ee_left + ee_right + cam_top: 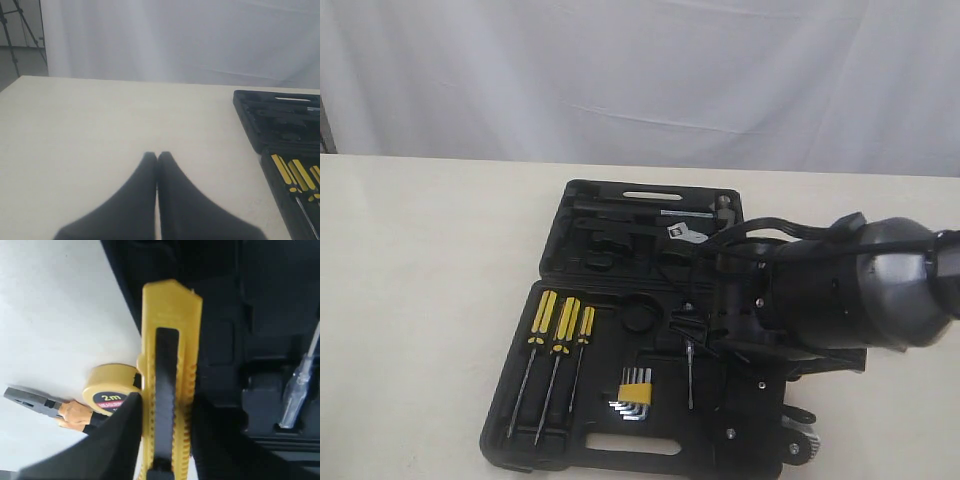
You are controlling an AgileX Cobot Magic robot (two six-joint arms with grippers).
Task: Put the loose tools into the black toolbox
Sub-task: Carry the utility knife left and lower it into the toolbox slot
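My right gripper [167, 400] is shut on the yellow-black utility knife [170, 340], its fingers pressing the knife's two long sides. The knife hangs over the rim of the open black toolbox [225, 300]. On the pale table beside the box lie the round yellow tape measure [107, 387] and the pliers [45, 407] with black-orange handles. In the exterior view the right arm [820, 290] covers the right part of the toolbox [620, 440] and hides the knife. My left gripper [158, 155] is shut and empty over bare table, left of the toolbox [250, 120].
Three yellow-black screwdrivers [555, 330] and a hex key set [633, 392] sit in the box's near half. A thin clear-handled screwdriver [689, 370] lies beside them. The lid half [650, 225] holds more tools. A white curtain hangs behind the table.
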